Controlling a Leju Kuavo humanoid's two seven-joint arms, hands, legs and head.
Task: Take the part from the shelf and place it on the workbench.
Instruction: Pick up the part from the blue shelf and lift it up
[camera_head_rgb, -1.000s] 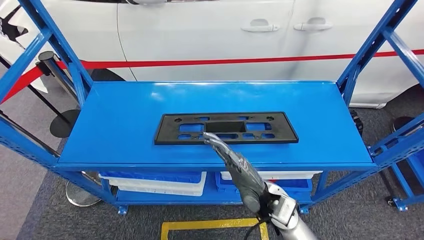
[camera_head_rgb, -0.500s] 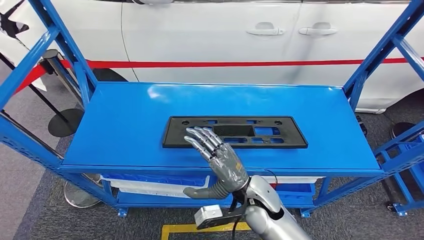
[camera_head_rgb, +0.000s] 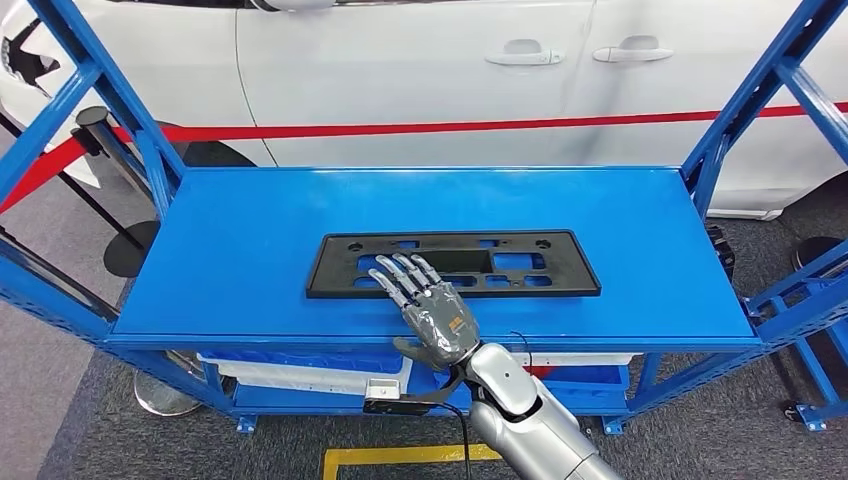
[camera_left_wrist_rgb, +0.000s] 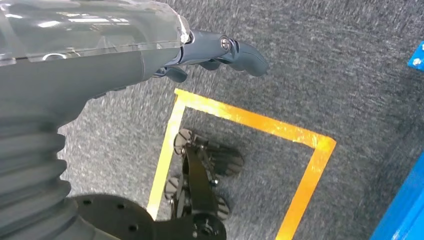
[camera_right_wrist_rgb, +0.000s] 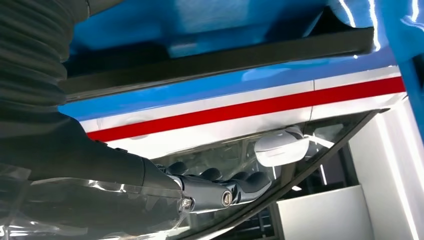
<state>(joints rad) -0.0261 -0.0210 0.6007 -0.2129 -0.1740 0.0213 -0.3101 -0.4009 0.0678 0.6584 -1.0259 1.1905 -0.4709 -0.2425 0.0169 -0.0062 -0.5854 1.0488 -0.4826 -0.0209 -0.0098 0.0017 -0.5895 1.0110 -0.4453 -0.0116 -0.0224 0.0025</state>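
The part (camera_head_rgb: 560, 275) is a long, flat black plastic plate with cut-outs, lying flat in the middle of the blue shelf top (camera_head_rgb: 250, 230). My right hand (camera_head_rgb: 430, 310) reaches over the shelf's front edge, its back turned up and its fingers spread. Its fingertips (camera_head_rgb: 400, 270) overlap the part's near edge, left of centre, and it holds nothing. In the right wrist view the part's black edge (camera_right_wrist_rgb: 215, 60) runs across, beyond my right hand (camera_right_wrist_rgb: 220, 187). My left hand (camera_left_wrist_rgb: 220, 50) hangs over the grey carpet with nothing in it.
Blue uprights (camera_head_rgb: 120, 110) frame the shelf on both sides. A white car (camera_head_rgb: 420, 70) with a red barrier belt stretched in front of it stands close behind it. White and blue bins (camera_head_rgb: 300, 365) sit on the lower level. Yellow floor tape (camera_head_rgb: 400, 455) marks the carpet, and a black stanchion (camera_head_rgb: 95, 115) stands at the left.
My right hand has turned from edge-on to back-up, with the thumb swung out to the left. It has shifted slightly left along the part's near edge. The part has not moved.
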